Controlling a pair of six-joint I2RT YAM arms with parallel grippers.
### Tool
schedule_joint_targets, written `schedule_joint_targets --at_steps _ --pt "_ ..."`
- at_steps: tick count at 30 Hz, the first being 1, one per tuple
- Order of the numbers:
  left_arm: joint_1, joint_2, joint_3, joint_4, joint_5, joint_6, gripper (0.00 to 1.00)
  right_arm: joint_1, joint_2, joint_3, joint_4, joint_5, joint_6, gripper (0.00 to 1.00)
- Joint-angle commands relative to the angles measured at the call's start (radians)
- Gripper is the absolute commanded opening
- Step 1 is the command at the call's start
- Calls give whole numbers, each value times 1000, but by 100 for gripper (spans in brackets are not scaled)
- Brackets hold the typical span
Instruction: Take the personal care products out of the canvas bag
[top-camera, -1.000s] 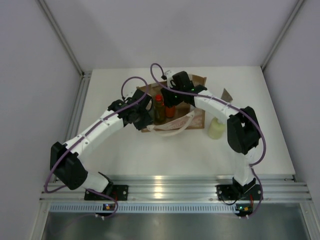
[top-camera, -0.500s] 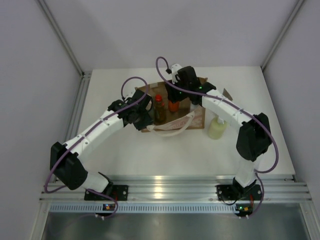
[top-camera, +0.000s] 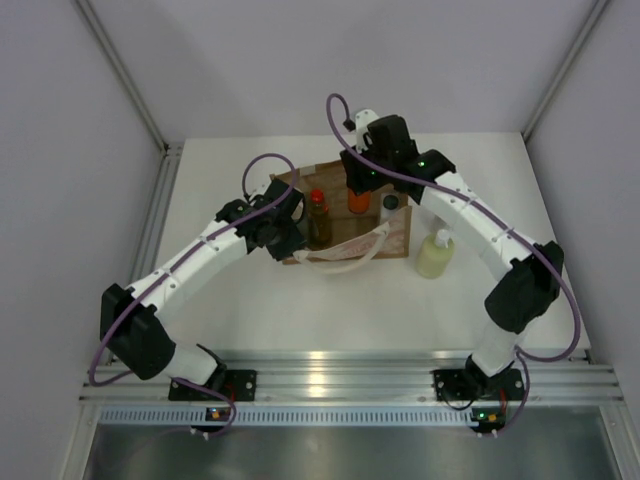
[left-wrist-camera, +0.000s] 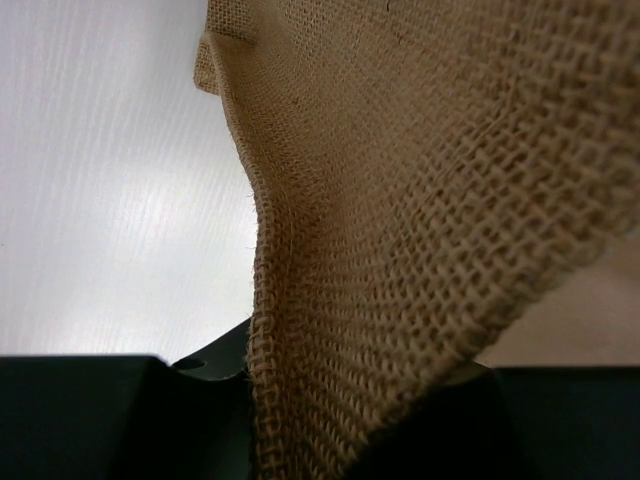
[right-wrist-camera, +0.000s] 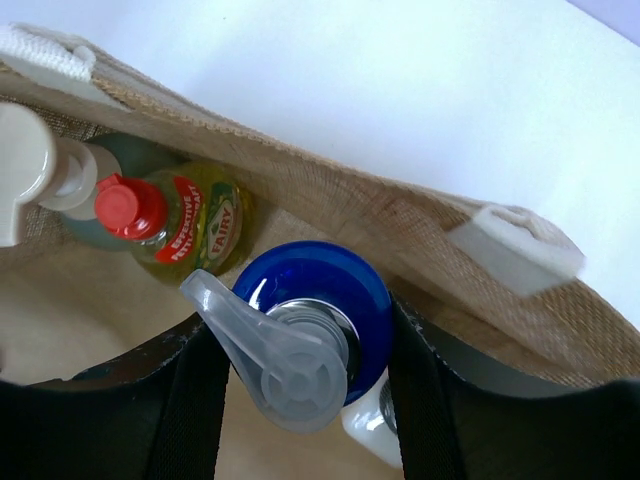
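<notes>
Top view, centre frame: your right gripper (right-wrist-camera: 305, 335) clamps the orange-blue bottle (right-wrist-camera: 318, 285) at the canvas bag (top-camera: 396, 236) mouth. Your left gripper (left-wrist-camera: 330, 420) pinches its left edge. The pale-yellow bottle (top-camera: 435, 257) stands right of it.

White table (top-camera: 250, 300), canvas bag (top-camera: 396, 238), pale-yellow bottle (top-camera: 435, 258)

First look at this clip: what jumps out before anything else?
The right gripper hangs over the open canvas bag, jaws shut on the orange-blue bottle with its clear pump. At the bag's left edge the left gripper pinches the woven fabric. A pale-yellow bottle stands on the table just right of the bag.
</notes>
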Motion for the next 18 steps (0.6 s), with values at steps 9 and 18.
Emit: schedule_joint_targets --at_steps 9,18 --pt "2 -9 17 -27 18 -8 34 11 -173 244 -125 40 49 0" --pt "0 -17 7 -27 23 -8 34 -47 -246 351 -174 55 76 0"
